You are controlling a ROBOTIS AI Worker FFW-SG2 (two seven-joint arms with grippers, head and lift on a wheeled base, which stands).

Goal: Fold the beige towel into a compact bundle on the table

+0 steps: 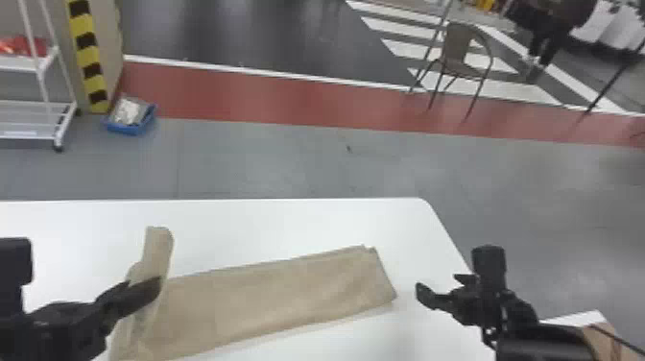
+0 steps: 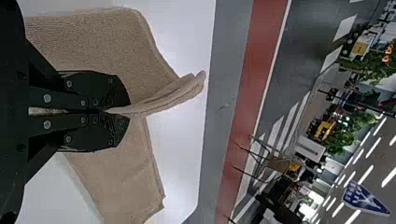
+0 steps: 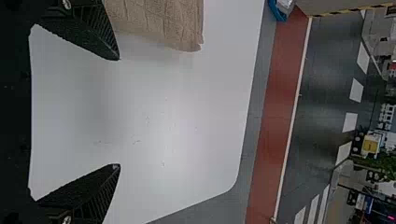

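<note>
Clock positions below are centred on the towel [image 1: 268, 300], with 12 o'clock pointing away from the robot.

HANDLING. The towel should handle as light, limp and not fragile. Its pile should give good grip and little slip; the likelier fault is layers shearing apart when only the upper one is pinched. It will sag wherever it is unsupported, so lift low and lay down slowly.

GRIP POINTS. The left end effector [image 2: 122, 111], at 9 o'clock, is closed on the towel, with a flap [image 1: 157, 247] standing up beyond its fingertips. That hold suits carrying this end over toward 3 o'clock, which is judged the next fold. The right end effector [image 3: 119, 112], at 3 o'clock, is spread wide and holds nothing; it is near the free end but apart from it. If used, it should press or pinch the free end through all layers, close to a corner.

MATERIAL AND SHAPE. The towel lies on the desk [image 1: 288, 221] as a long, layered strip, running from about 8 o'clock to between 2 and 3 o'clock. The cloth is beige, matt and finely looped, with shallow creases, soft rounded folds and slightly offset layer edges. The desk is white, smooth and flat, with a rounded corner toward 2 o'clock.
</note>
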